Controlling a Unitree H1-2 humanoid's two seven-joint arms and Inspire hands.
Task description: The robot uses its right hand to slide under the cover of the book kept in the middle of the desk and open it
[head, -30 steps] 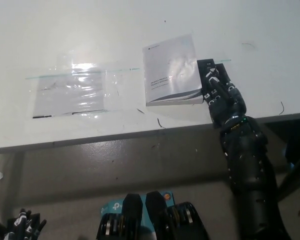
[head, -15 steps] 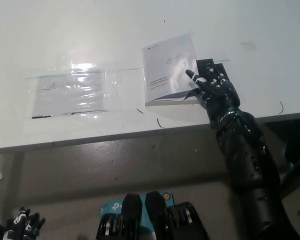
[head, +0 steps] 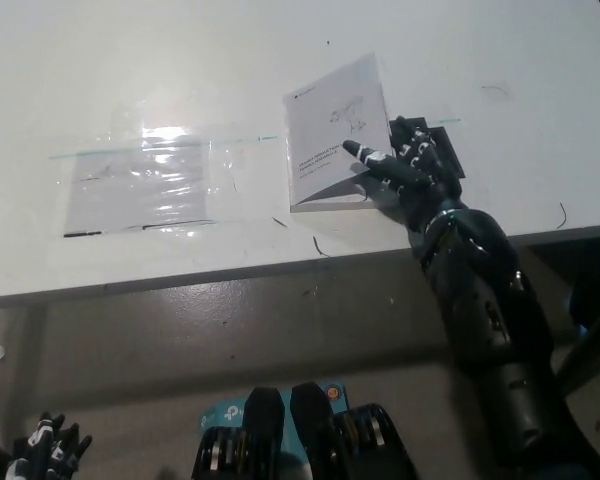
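A white book (head: 330,120) with dark print and a grey band lies in the middle of the white desk (head: 280,60). Its cover is lifted along the right edge and tilts up toward the left. My black right hand (head: 405,170) is open at the book's right side, with its fingers (head: 365,155) pushed in under the raised cover. My left hand (head: 45,450) rests low at the picture's bottom left, below the desk's edge, only partly in view.
A clear plastic bag (head: 145,180) lies flat on the desk left of the book. The desk's front edge (head: 230,272) runs across the middle of the picture, with grey floor below it. Small dark marks dot the desk near the book.
My right hand moved from beside the book's right edge to under its cover. The cover has risen from flat to tilted up.
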